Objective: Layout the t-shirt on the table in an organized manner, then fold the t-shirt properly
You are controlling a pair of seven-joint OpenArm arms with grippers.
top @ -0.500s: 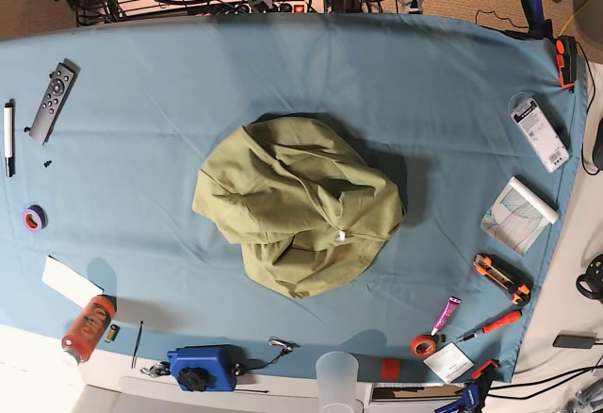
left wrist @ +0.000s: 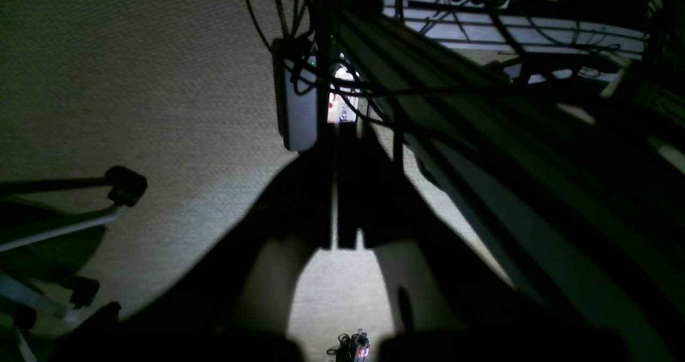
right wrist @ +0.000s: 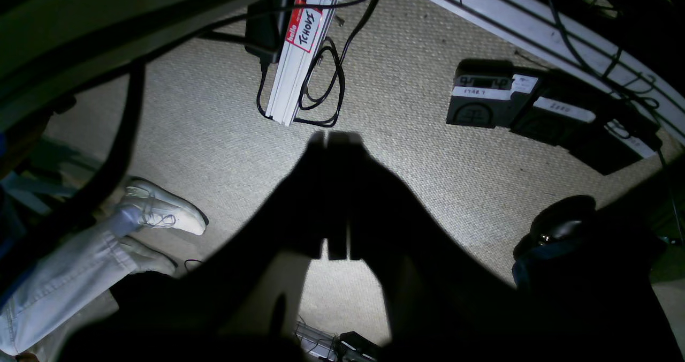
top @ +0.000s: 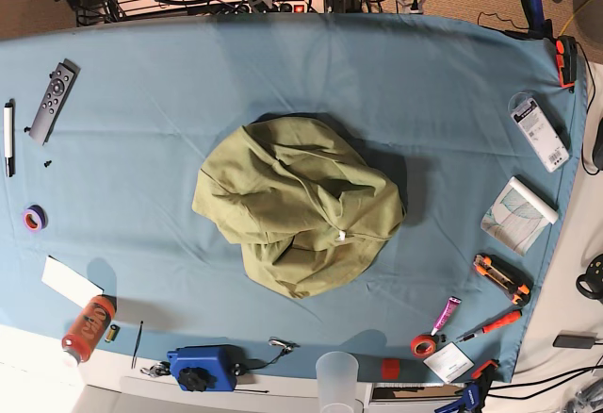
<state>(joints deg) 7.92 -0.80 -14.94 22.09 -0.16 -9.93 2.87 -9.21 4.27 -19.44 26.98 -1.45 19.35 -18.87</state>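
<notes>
T-shirt (top: 297,207) crumpled mid-table (top: 141,177); both claws off table, shut.

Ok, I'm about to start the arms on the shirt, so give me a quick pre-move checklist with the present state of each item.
1. t-shirt on the table: ok, crumpled in a heap near the middle.
2. Shirt laid flat: not ok, sleeves and neck not spread.
3. Space around the heap: ok, remote, tape roll and bottle sit at the edges.
4. left gripper: ok, jaws shut, empty, over the floor.
5. right gripper: ok, jaws shut, empty, over the floor.
6. Arms above the table: not ok, both are beyond its far edge in the base view.
</notes>
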